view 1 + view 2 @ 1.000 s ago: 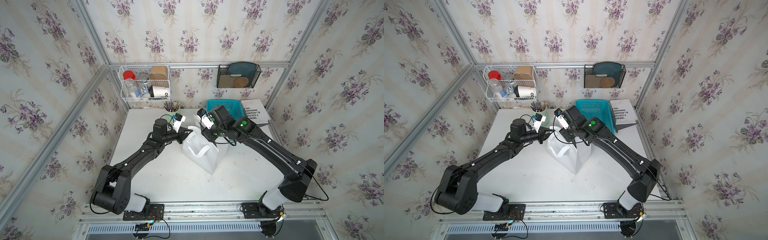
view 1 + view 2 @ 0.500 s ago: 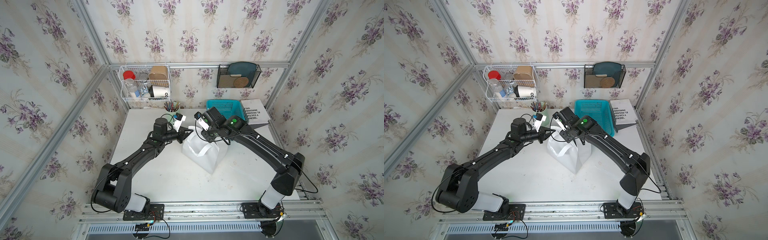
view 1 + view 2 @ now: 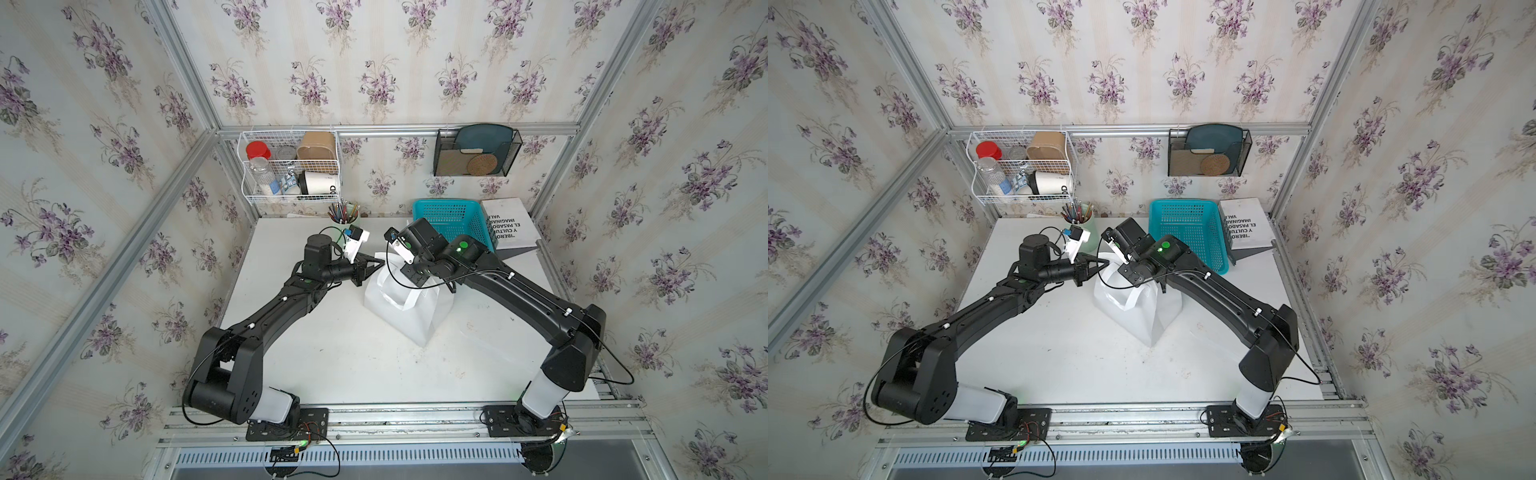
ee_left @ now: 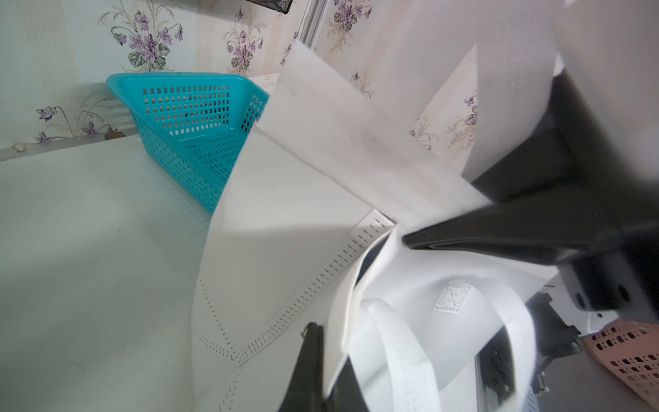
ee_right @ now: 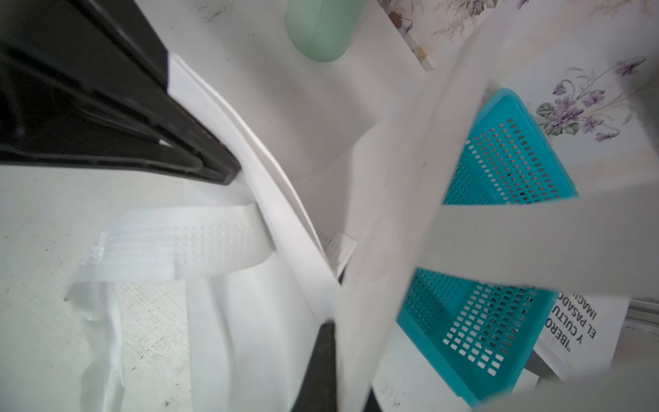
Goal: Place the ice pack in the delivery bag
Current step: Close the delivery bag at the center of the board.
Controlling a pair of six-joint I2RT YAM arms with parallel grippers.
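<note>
The white table (image 3: pixel 332 353) is kept largely bare around its middle, where the delivery bag (image 3: pixel 415 316) is stood upright, apparently so that it can be reached from both sides. The blue basket (image 3: pixel 453 220) is set behind the bag against the back wall, and nothing can be seen inside it. The ice pack cannot be found in any view; whether it is already inside the bag or lies hidden elsewhere cannot be told. The bag's mouth is approached from opposite sides by the two arms. The left gripper (image 3: pixel 374 264) is closed on the rim nearest it, the thin white wall being pinched between its jaws in the left wrist view. The right gripper (image 5: pixel 281 249) is closed as well, and in the right wrist view the bag's far wall runs between its fingers, so it is judged to be clamped on that edge. The rim is probably held this way so that the mouth can be pulled open. A strap handle (image 3: pixel 399 291) is left drooping across the opening.
</note>
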